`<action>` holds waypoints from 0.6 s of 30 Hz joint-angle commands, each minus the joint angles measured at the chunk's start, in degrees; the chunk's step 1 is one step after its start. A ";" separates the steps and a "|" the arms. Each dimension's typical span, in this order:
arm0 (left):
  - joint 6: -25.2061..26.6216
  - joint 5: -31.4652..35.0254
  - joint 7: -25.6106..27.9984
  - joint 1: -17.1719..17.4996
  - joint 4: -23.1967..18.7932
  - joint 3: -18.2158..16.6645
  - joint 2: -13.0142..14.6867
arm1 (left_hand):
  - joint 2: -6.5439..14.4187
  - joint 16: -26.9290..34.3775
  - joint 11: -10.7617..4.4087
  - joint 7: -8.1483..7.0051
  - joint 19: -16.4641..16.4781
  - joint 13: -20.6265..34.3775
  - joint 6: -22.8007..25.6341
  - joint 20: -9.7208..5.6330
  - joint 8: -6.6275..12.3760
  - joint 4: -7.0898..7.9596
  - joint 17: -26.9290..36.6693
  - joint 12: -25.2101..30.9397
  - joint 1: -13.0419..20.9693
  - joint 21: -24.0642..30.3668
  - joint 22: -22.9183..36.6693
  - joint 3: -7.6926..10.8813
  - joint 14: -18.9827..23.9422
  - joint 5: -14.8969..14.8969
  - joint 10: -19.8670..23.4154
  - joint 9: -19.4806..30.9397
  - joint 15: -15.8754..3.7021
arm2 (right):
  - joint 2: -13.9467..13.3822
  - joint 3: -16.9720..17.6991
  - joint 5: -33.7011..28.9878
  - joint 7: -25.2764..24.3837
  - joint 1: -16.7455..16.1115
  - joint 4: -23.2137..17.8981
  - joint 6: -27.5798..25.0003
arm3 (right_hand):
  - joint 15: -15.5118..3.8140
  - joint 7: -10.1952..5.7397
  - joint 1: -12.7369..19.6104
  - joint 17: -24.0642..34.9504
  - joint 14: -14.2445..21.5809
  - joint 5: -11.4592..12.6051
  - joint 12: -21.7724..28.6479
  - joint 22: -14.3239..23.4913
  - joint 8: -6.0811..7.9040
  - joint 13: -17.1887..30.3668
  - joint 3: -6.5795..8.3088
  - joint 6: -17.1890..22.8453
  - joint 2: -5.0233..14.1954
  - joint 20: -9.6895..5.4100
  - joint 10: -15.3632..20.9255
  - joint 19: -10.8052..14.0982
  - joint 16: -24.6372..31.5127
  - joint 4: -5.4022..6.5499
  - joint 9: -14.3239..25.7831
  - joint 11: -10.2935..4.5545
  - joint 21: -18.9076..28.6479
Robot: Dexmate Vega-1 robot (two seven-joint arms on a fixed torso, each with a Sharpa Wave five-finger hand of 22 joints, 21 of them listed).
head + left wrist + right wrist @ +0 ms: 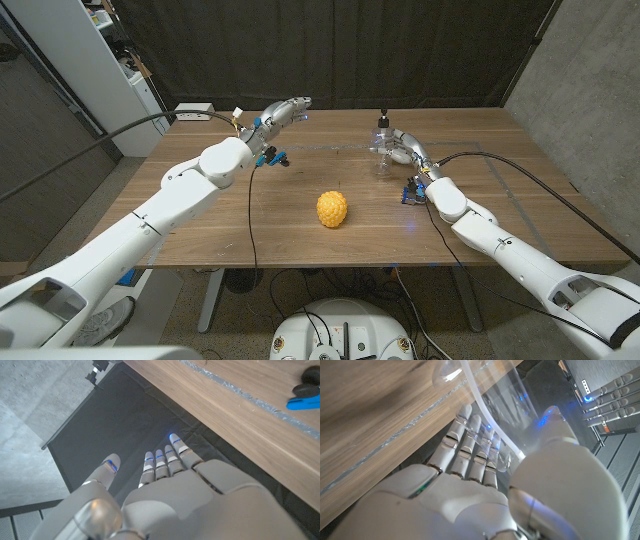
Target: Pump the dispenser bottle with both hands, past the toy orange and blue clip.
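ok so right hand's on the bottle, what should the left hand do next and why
Probably bring the left hand across toward the pump head of the clear dispenser bottle. The right hand is wrapped around the bottle's body, so it looks steadied, while the left hand hangs open above the table's far edge near the blue clip, holding nothing. The pump top is untouched.

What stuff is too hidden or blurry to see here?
- Dispenser bottle: head view, the right hand covers its side; its contents are too small to tell.
- Blue clip: head view, the left arm partly hides it.
- Left hand: left wrist view, back faces away.
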 commanded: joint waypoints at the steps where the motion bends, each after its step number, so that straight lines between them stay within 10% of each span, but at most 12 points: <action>1: 1.63 6.86 -2.89 -3.53 -3.54 2.01 1.75 | 2.78 -0.15 -0.10 -0.26 -0.59 0.19 0.31 -0.25 0.03 -0.52 0.17 0.00 0.83 -0.44 0.21 -0.01 -0.63 -0.03 -0.07 0.15 -0.16 | 0.11 0.39 0.41 -0.56 -0.60 0.81 0.88 | -7.42 -0.52 5.98 0.37 0.53 0.54 0.22 0.15 0.57 0.20 0.16 0.56 5.23 -1.95 0.55 1.46 0.21 0.05 -0.01 -0.29 0.49; 18: -0.39 12.71 -11.76 -10.62 -2.72 4.75 1.78 | 2.87 -0.68 -0.44 -0.66 -3.51 0.17 0.05 -0.75 -0.29 -0.88 0.36 -0.33 0.87 -1.30 0.21 -0.97 -4.30 -0.14 -0.71 0.12 0.50 | 0.26 0.07 0.41 0.10 -0.19 0.46 -0.06 | -7.97 -0.89 6.30 0.64 1.04 0.88 0.42 0.19 0.84 0.60 0.38 0.87 5.76 -2.28 1.11 1.12 -0.07 0.19 -0.26 -0.64 0.47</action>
